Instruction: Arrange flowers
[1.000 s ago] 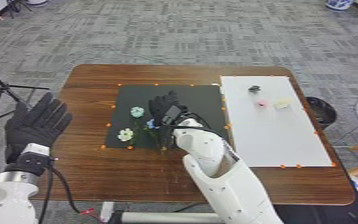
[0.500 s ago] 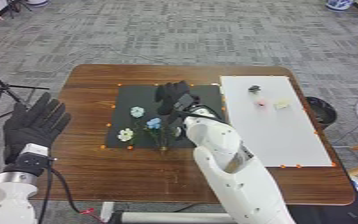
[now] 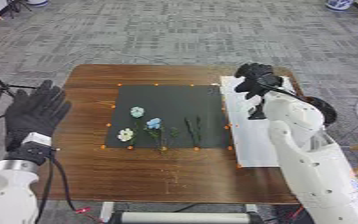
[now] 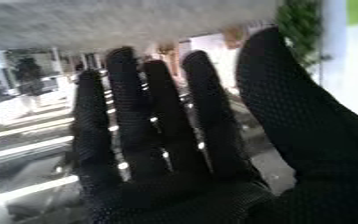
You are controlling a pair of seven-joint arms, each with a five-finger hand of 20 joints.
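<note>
The pale green flower [image 3: 137, 112], white flower [image 3: 126, 134] and blue flower [image 3: 153, 123] lie spaced on the dark mat [image 3: 175, 100], towards the table's [image 3: 202, 185] left edge, probably so none crowds another. The right hand [image 3: 257, 80] is over the white board [image 3: 254, 156] by the far right corner, likely for another bloom; the left hand [image 3: 35, 120], open beside the left edge, leaves room. The head view gives this layout, the right wrist view the right hand's straight, unladen fingers.

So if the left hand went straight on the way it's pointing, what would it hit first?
Probably nothing: ahead of the left hand the way looks free, over grey carpet and past the table, though its height and tilt are hard to judge.
</note>
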